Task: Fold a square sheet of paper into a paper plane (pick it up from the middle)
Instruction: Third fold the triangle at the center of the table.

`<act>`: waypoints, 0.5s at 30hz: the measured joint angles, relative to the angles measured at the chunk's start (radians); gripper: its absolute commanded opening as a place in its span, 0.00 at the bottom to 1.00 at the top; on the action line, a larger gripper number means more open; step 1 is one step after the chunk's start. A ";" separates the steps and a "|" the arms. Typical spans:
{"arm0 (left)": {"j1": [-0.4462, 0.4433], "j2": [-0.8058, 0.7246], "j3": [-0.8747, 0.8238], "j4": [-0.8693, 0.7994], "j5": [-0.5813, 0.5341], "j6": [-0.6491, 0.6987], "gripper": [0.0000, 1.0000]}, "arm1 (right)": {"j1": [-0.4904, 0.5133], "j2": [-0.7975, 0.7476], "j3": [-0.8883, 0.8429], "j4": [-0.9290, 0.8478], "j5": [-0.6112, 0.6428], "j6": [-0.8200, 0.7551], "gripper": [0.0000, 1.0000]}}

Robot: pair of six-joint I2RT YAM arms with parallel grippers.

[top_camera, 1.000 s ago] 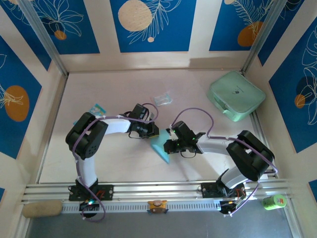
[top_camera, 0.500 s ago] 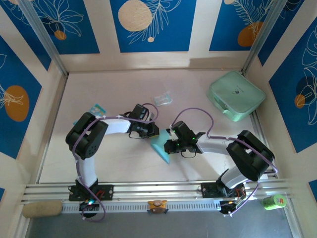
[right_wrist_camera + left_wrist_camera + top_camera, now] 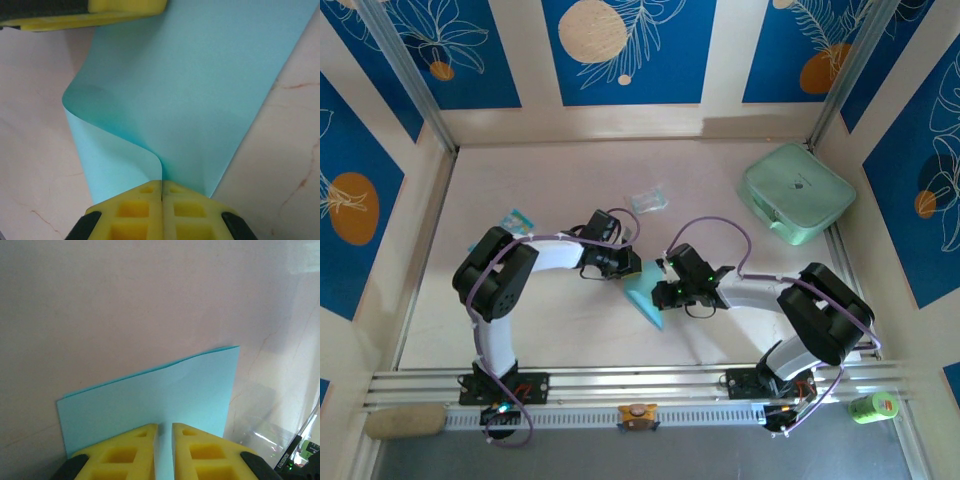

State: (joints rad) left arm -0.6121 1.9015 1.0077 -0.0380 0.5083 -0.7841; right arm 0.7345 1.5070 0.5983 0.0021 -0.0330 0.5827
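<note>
1. The square sheet of paper (image 3: 642,295) is between the two arms, over the near middle of the counter (image 3: 560,180); it is doubled over, and one pointed corner reaches toward the arm bases; whether that corner rests on the counter I cannot tell.
2. The left fingers (image 3: 150,432) are parted on top of one side of the sheet (image 3: 165,400), with a small gap between them; the right fingers (image 3: 155,192) are pinched tight on the opposite side, where the sheet (image 3: 200,90) curls into a soft roll, not a flat crease.
3. Tearing looks like the chief risk; only the right fingers pinch the thin sheet, but if the left ones close on it too, any pull apart or twist against each other would likely rip it at a pinch.
4. A crooked fold is the next risk; the bend beside the right fingers is rounded and the layers do not look lined up; pressing it flat as it stands would probably set the crease off-line.
5. Slipping is possible; the left fingers are only parted on top of the sheet, so a sideways tug could draw the paper out from under them.
6. Buckling could follow if the arms close in on each other; slack paper would crumple in place of folding cleanly.
</note>
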 measured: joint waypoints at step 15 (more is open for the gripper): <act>0.000 0.000 0.000 0.000 0.000 -0.001 0.15 | -0.004 -0.011 0.006 -0.022 0.000 -0.003 0.04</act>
State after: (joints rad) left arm -0.6121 1.9015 1.0077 -0.0380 0.5083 -0.7849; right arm 0.7307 1.4956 0.6041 -0.0200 -0.0326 0.5797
